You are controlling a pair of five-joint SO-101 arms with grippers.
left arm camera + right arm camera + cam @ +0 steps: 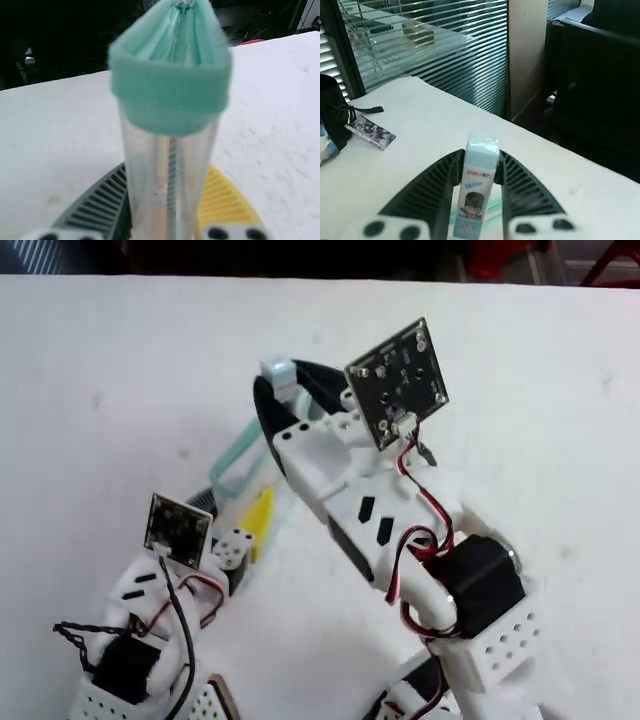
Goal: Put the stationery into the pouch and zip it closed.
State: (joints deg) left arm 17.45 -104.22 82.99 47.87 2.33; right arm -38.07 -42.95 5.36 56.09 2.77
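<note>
Jaws of the left gripper [169,192] are clenched on the pouch [170,95] — clear plastic with a mint-green band and a zipper, its lower part cut off. The right gripper [479,172] grasps a pale blue eraser [477,192] over the white table [420,130] — its label reads "deli".

Bright, even light across the white tabletop [100,360], washing it almost blank, with only faint, soft-edged shadows beside a white plastic arm [320,465]. Black beyond the far table edge. From the left wrist, blurred by nearness, a clear plastic pouch with a mint-green fabric band [170,100] against a dark room. From the right wrist, daylight through slatted window blinds [445,45], glare on the slats, a pale lit top on the light blue rectangular stationery block [479,185], deep shade over black furniture [600,75]
</note>
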